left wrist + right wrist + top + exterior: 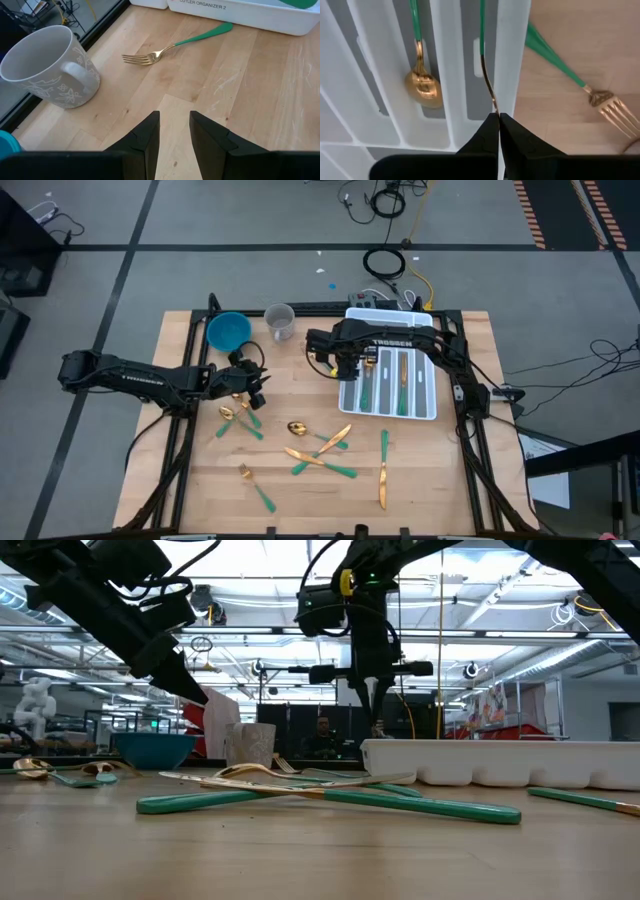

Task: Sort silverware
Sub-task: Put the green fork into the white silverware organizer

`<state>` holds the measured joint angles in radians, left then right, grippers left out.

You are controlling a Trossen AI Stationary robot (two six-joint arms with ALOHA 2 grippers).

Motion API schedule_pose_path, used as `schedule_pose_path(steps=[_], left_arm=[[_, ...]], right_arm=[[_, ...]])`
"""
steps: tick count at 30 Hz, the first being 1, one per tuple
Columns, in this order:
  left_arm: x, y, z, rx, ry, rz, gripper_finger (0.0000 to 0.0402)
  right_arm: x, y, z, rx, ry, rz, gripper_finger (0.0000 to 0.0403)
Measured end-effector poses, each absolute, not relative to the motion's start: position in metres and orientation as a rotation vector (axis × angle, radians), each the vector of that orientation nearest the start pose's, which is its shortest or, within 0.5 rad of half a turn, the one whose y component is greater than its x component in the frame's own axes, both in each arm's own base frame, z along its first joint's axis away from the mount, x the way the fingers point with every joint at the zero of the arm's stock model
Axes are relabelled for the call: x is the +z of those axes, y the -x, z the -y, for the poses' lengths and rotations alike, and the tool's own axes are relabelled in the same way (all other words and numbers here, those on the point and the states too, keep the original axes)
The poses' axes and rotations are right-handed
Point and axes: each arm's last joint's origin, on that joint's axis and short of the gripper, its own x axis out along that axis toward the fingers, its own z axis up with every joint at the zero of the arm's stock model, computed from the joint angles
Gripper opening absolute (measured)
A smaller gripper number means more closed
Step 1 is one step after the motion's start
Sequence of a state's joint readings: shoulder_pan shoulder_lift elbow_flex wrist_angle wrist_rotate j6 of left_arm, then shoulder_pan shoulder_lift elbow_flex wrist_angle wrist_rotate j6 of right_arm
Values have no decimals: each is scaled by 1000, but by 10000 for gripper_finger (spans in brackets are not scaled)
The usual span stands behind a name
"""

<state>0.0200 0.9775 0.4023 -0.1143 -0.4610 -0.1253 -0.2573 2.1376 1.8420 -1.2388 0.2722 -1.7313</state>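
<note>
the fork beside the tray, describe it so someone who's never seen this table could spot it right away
Start at the white cutlery organizer on the table's right half, under the right gripper. Just off the organizer's left wall, on the bare wood between it and the patterned mug, lies one fork with a gold head and green handle. It lies alone, apart from the crossed pile of silverware nearer the table's front.

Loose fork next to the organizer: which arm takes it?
Left, probably. The left gripper is open and empty, and the fork lies straight ahead of it on bare table. The right gripper is shut on a green-handled piece over the organizer, so it's busy.
</note>
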Motion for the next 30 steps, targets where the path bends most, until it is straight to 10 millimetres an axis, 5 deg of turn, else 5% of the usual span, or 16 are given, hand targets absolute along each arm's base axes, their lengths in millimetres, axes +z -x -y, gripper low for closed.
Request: schedule_pose_path(steps=[9, 30], left_arm=[[180, -183, -17, 503, -34, -648, 115], [180, -183, -17, 503, -34, -648, 115]], right_arm=[[189, -406, 123, 1061, 1256, -1509, 0], [188, -401, 131, 1022, 1152, -1531, 1]])
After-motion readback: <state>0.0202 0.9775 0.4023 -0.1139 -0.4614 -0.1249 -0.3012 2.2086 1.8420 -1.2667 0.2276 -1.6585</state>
